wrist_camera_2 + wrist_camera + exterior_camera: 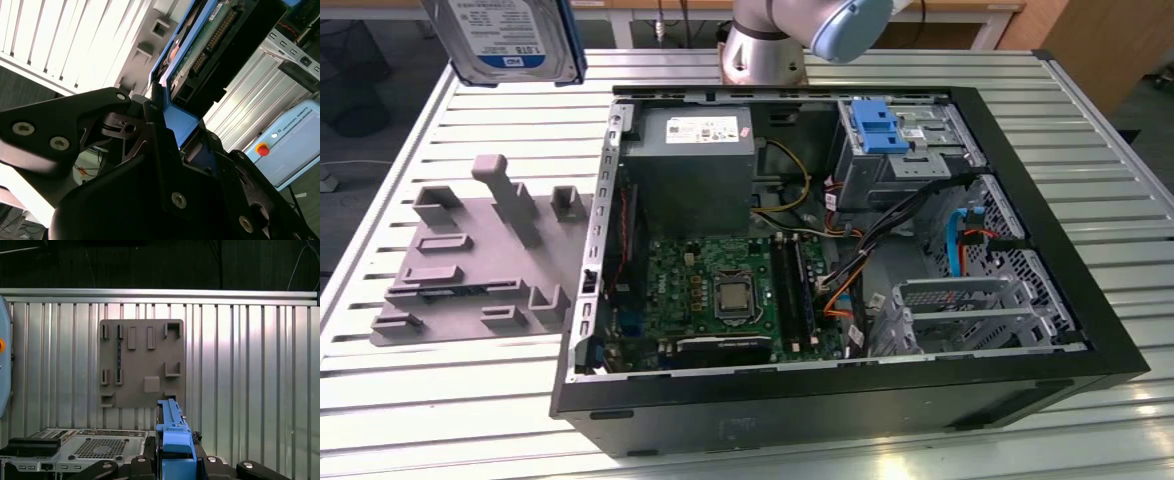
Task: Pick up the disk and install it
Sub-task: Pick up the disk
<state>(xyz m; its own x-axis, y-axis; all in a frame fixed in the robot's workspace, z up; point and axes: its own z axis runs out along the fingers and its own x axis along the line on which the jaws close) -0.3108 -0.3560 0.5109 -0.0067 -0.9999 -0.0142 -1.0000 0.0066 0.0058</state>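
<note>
Ok, status: gripper [182, 135] is clamped on the disk [210, 40]. In the second wrist view the black fingers [159, 140] sit on either side of its blue side rail, touching it.

In the exterior view the disk [507, 40] hangs in the air at the view's upper left, above the slatted metal table [454, 400] and well apart from the open computer case [1067, 300]. Its white-and-blue label faces that camera. The print is there, but I'm not quoting it.

In the first wrist view the disk [174, 425] is edge-on, blue rail up, between the gripper's [175, 460] arms, with the grey fixture plate [142, 362] beyond it.

Inside the case:
- The grey power supply [687, 165] carries a white sticker.
- A blue latch lies flat on the upper drive cage; the lower metal bay has no drive in it.
- The green motherboard [714, 290] lies flat.

The second wrist view also shows a pale pendant [295, 145] with a red button and some lettering.
</note>
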